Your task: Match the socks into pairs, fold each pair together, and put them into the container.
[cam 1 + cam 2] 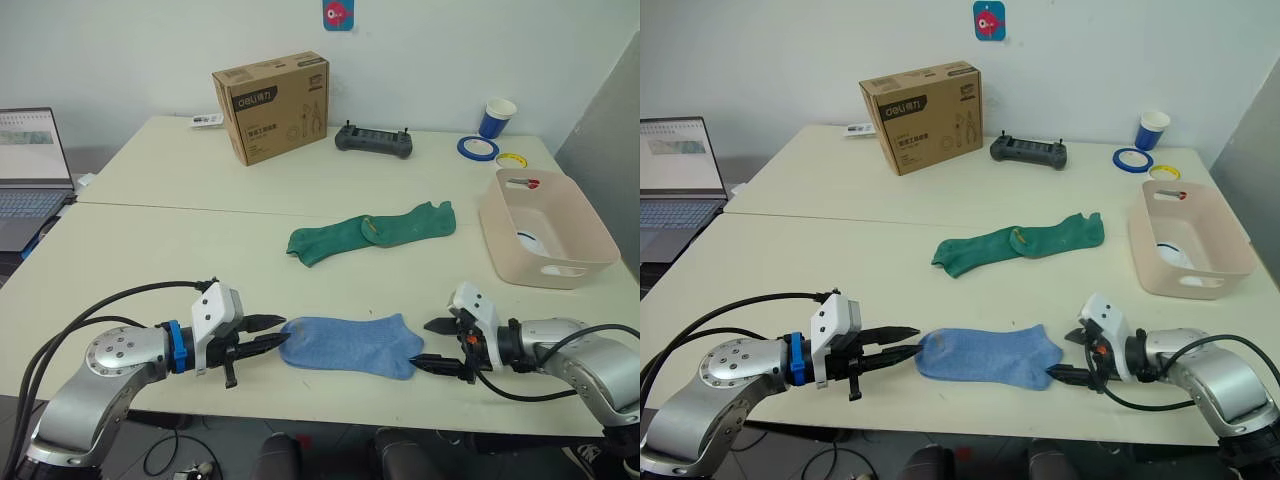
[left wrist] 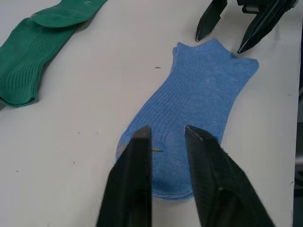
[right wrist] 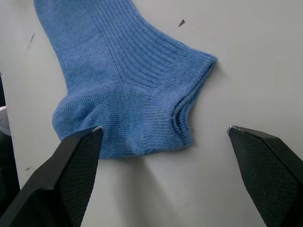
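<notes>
We see the light blue socks [image 1: 352, 345] lying flat near the front edge of the desk [image 1: 200, 235], stacked one on the other as a pair (the layered cuff edges show in the right wrist view). The left claw [image 1: 270, 337] hovers above the toe end, its two black fingers narrowly parted, their tips over the fabric. The right claw [image 1: 432, 345] sits at the cuff end with its fingers spread wide, one tip on each side of the cuff corner and holding nothing. Farther back, near the middle of the desk, the dark green socks [image 1: 370, 232] lie overlapping end to end in a long strip. The pale pink container [image 1: 560, 265] stands at the right side of the desk, well apart from the blue pair, with something white [image 1: 530, 241] inside it. At the back of the desk we see a brown cardboard box [image 1: 272, 105], a black controller [image 1: 373, 140], a blue paper cup [image 1: 497, 117] and two tape rolls [image 1: 478, 149]; a laptop [image 1: 32, 170] stands open at the left.
</notes>
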You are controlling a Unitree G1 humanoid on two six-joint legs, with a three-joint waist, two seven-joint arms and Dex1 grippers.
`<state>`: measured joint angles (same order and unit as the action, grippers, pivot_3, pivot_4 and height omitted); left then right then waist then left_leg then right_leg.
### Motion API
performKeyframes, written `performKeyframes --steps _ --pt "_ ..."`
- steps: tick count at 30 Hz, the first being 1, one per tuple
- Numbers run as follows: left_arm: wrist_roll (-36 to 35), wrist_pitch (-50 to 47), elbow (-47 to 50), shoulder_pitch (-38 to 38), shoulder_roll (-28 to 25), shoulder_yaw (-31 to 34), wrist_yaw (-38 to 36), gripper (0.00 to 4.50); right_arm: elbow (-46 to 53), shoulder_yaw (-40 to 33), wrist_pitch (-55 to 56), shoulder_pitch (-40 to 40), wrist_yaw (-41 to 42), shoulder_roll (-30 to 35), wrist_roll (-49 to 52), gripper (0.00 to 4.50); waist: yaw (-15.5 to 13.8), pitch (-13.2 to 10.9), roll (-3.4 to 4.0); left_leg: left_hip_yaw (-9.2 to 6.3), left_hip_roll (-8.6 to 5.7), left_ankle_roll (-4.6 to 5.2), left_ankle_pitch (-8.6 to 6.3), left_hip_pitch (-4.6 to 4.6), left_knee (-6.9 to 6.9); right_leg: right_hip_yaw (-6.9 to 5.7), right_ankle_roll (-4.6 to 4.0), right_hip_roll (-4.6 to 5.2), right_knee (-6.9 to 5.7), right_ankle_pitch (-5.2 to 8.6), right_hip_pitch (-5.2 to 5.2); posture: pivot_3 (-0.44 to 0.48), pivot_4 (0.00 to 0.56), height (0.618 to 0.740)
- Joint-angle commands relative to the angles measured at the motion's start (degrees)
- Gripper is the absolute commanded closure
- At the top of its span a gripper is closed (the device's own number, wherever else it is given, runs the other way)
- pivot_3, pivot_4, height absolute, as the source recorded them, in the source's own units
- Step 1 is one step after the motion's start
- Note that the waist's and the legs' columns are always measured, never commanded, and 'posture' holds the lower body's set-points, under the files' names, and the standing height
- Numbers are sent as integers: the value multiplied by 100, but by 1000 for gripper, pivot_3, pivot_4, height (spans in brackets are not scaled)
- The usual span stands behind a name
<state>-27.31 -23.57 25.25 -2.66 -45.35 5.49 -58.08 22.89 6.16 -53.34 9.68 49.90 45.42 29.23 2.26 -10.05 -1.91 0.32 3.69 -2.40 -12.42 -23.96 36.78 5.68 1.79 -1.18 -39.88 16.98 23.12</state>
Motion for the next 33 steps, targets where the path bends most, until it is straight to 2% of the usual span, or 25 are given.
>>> performKeyframes --steps 1,2,5,10,15,16,19,32,33 --pt "-111 10 273 -25 -18 78 31 4429 151 14 -721 14 -42 -385 653 0 17 7 -11 -1 1 0 0 0 -1 -1 1 0 0 0 -1 0 150 740" --pt "-97 17 283 -25 -9 64 50 4429 154 -19 -815 22 -44 -427 721 0 29 7 -11 -4 2 0 0 0 -1 -2 3 -2 -1 -2 -1 0 150 740" --pt "-65 36 285 18 0 54 91 4500 -54 18 -697 -38 -10 -325 572 640 54 7 -11 -5 2 0 0 -1 -3 -3 3 -3 -1 -1 -1 0 150 740" --pt "-31 24 278 128 34 -89 149 4500 -616 -367 -770 92 -109 -355 714 2392 63 6 -13 -2 -2 0 0 -1 -1 -2 1 3 3 0 -2 0 150 740" --pt "98 141 223 319 90 -466 48 4500 -1107 -427 -590 224 165 -136 693 4322 62 5 -14 3 -8 0 0 -2 0 2 3 8 5 -1 -3 0 150 740" --pt "107 155 187 393 107 -513 41 4500 -1199 -485 -635 285 198 -131 762 4446 62 5 -15 3 -8 0 0 -3 0 1 3 8 5 -1 -3 0 150 740" --pt "153 186 42 585 144 -629 19 4500 -1427 -576 -707 479 336 -73 891 4446 66 4 -14 2 -7 0 0 -3 0 1 6 7 4 -3 -3 0 150 740" --pt "310 269 -150 880 339 -971 -21 4500 -1959 -193 -12 734 911 296 365 4446 90 1 -14 2 -7 1 0 -8 -1 1 32 6 8 -17 1 0 150 740" --pt "329 297 -192 909 353 -1003 -30 4500 -1948 -182 -19 736 933 292 349 4225 91 1 -14 2 -7 1 0 -7 -1 1 32 5 7 -17 1 0 150 740"
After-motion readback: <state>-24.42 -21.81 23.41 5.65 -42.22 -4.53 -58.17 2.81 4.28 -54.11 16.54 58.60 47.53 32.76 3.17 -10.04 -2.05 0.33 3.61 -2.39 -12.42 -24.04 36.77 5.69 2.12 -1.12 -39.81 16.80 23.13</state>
